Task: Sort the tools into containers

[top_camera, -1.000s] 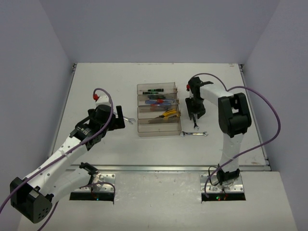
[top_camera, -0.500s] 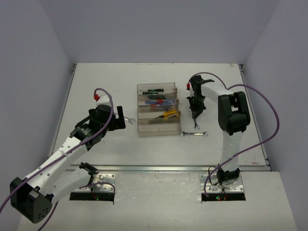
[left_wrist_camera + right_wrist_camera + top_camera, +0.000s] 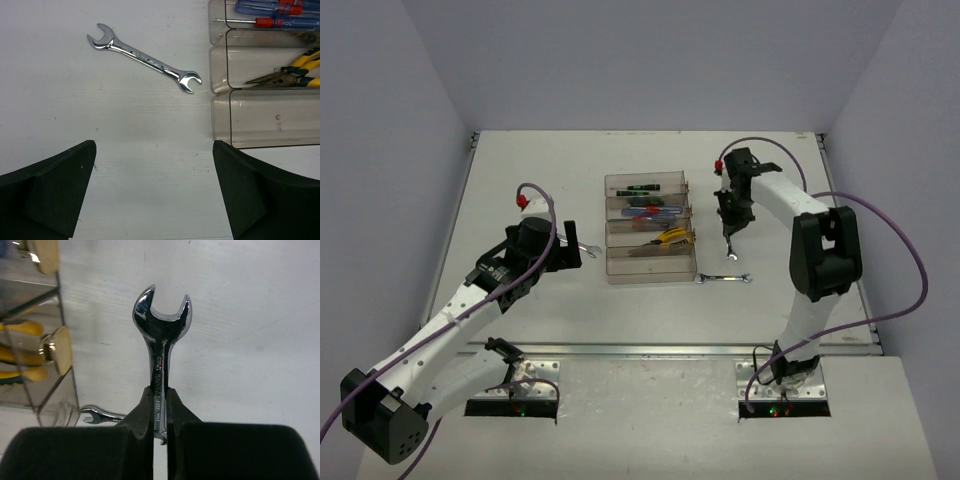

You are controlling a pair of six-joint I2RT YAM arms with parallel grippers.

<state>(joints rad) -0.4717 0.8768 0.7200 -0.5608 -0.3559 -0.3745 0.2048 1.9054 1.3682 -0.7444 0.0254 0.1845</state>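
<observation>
Four clear containers (image 3: 650,272) stand joined in a row mid-table. They hold a black screwdriver with green marks (image 3: 640,188), blue-and-red screwdrivers (image 3: 648,209) and yellow-handled pliers (image 3: 667,237). To their right, my right gripper (image 3: 728,232) (image 3: 159,390) is shut on the shaft of a silver wrench (image 3: 161,335), held off the table and pointing down. A second wrench (image 3: 723,279) lies flat nearer the front. My left gripper (image 3: 570,250) (image 3: 154,150) is open above bare table. A third wrench (image 3: 144,57) lies ahead of it, left of the containers (image 3: 270,120).
In the left wrist view the nearest tray shows nothing inside, and the pliers (image 3: 287,75) fill the one beyond. Purple cables loop off both arms. White walls close the table at the back and sides.
My right gripper has shut on the wrench that lay right of the containers and raised it off the table; its arm swung slightly right. The left arm stayed still.
</observation>
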